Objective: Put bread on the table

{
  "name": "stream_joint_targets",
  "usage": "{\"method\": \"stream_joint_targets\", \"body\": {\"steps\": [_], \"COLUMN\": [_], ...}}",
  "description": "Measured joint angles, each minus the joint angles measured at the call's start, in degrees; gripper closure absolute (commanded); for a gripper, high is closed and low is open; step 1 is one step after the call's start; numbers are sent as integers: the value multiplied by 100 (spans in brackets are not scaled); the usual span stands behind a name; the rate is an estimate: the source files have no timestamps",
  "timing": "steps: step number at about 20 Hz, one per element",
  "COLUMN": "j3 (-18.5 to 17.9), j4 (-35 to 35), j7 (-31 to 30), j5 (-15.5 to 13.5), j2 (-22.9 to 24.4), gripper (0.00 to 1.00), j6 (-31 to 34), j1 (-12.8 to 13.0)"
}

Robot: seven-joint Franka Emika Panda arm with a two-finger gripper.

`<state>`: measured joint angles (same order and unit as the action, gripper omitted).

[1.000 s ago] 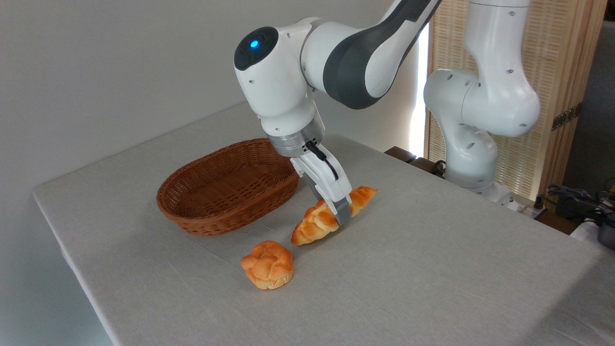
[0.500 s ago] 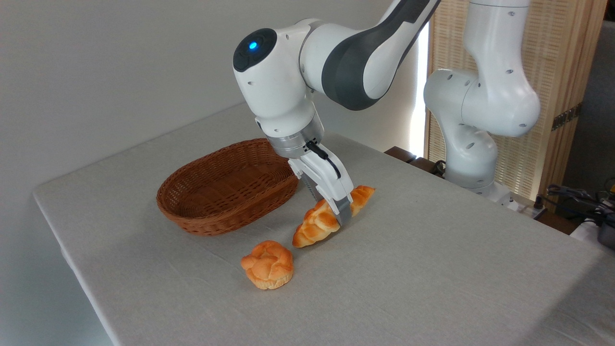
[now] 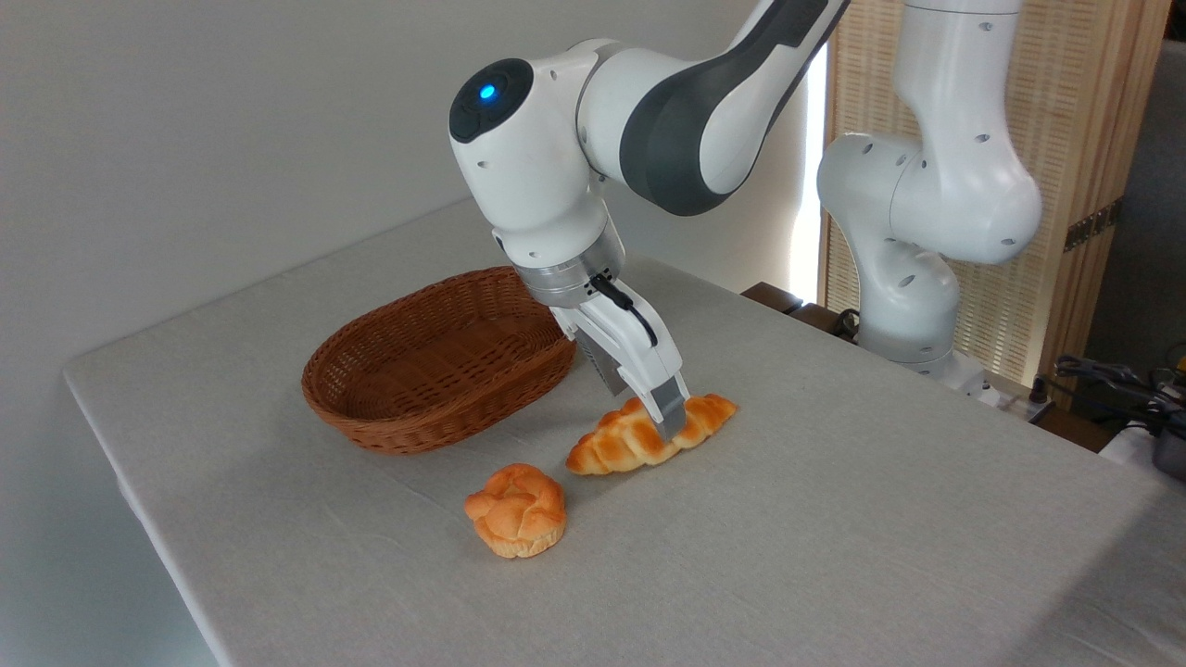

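Gripper (image 3: pixel 669 419): tilted, fingers straddling the braided loaf; they have let go of it.
Braided loaf (image 3: pixel 639 438): lying flat on the table, just right of the basket.
Table (image 3: pixel 834 519): grey woven cloth.
Wicker basket (image 3: pixel 435 366): brown, oval.
Knotted bun (image 3: pixel 516 509): in front of the loaf, apart from it.
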<state>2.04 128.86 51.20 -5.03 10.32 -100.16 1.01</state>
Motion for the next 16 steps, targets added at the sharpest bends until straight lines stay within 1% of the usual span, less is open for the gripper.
{"method": "stream_joint_targets", "body": {"steps": [5, 8, 11, 14, 15, 16], "j3": [0, 15, 47, 52, 49, 43], "j4": [-38, -330, -901, -1702, -1879, -2204], "j7": [0, 0, 0, 0, -1, -12], "j5": [0, -1, -61, -253, -272, -289], "j2": [15, 49, 71, 71, 54, -3], "gripper": [0, 0, 0, 0, 0, 0], "j6": [6, 123, 273, 395, 432, 514], "j1": [0, 3, 5, 0, -3, -9]}}
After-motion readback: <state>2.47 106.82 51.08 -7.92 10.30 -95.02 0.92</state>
